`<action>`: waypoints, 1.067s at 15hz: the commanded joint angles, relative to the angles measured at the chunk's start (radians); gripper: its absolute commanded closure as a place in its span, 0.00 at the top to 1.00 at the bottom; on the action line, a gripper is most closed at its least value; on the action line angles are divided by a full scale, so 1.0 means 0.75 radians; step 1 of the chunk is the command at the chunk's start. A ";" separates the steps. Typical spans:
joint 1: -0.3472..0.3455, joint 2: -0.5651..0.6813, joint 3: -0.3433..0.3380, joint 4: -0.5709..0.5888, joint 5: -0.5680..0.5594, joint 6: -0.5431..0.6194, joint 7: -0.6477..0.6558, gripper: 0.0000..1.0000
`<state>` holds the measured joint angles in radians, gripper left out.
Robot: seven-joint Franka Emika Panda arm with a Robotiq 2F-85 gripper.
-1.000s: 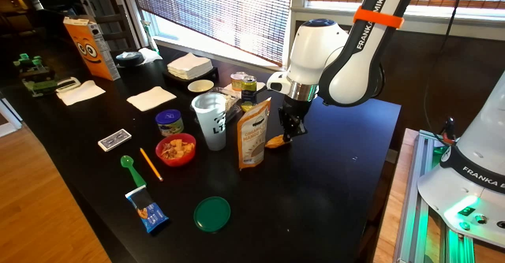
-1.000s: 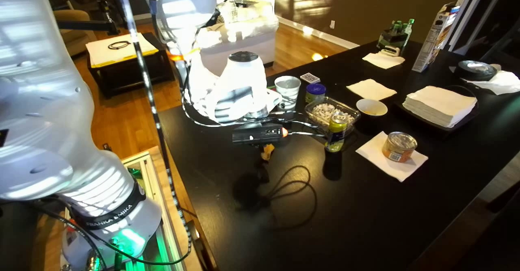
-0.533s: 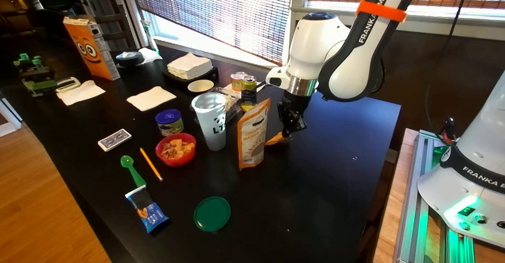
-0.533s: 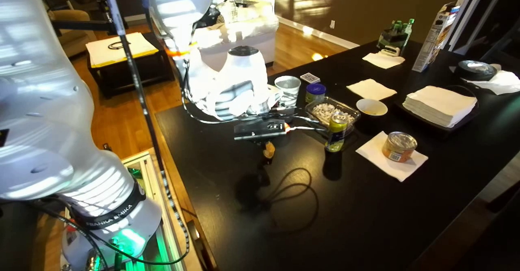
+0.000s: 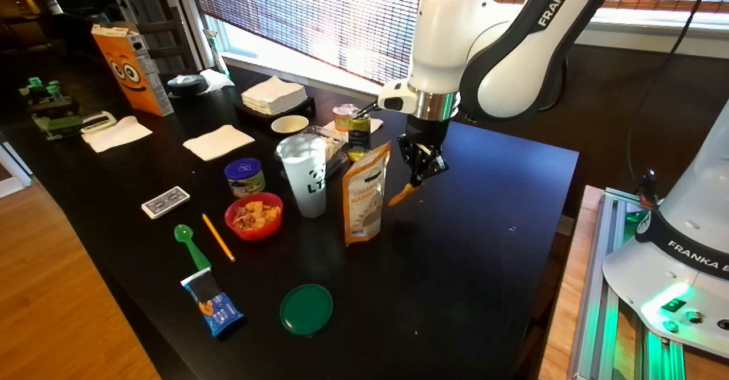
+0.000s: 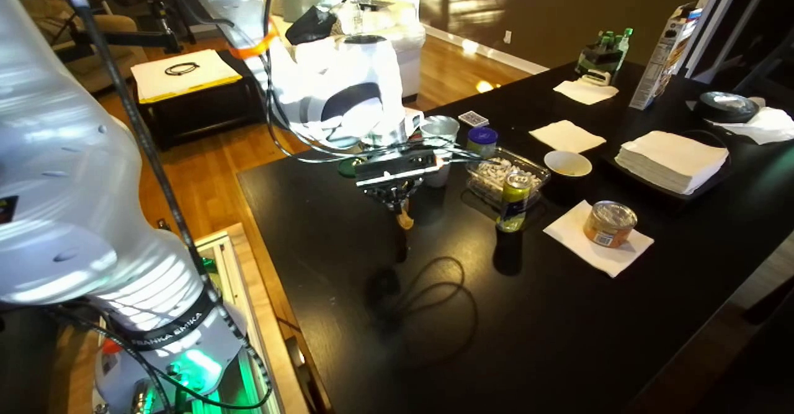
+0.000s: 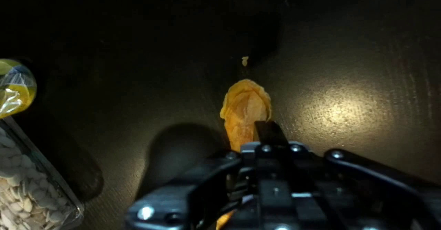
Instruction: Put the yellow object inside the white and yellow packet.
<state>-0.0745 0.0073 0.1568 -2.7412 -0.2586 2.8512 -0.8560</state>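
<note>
The yellow object, a flat orange-yellow dried slice (image 5: 403,195), hangs tilted from my gripper (image 5: 416,179) above the table. It also shows in an exterior view (image 6: 405,220) below the fingertips (image 6: 399,204), and in the wrist view (image 7: 244,109), its near end hidden by the fingers (image 7: 256,137). The gripper is shut on it. The white and yellow packet (image 5: 364,197), a pouch with orange-yellow edges and a dark patch, stands upright just beside the slice, not touching the gripper. I cannot tell whether its top is open. It is hidden behind the gripper in an exterior view.
A tall white cup (image 5: 304,178) stands close behind the packet. A yellow can (image 6: 513,203) and a clear tray of pale pieces (image 6: 490,169) stand near the arm. A red bowl (image 5: 254,217) and green lid (image 5: 306,310) are farther off. A small crumb (image 7: 245,61) lies on the table.
My gripper has moved up from the table, carrying the slice. The slice lay at table level a second ago and now hangs raised. The packet has not moved.
</note>
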 commanded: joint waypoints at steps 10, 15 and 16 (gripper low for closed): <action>0.262 -0.436 -0.123 0.003 0.140 -0.591 -0.454 0.02; 0.290 -0.546 -0.134 -0.009 0.134 -0.632 -0.510 0.00; 0.301 -0.559 -0.140 -0.006 0.135 -0.633 -0.532 0.00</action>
<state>0.1127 -0.3869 0.0817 -2.7513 -0.1432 2.3745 -1.2222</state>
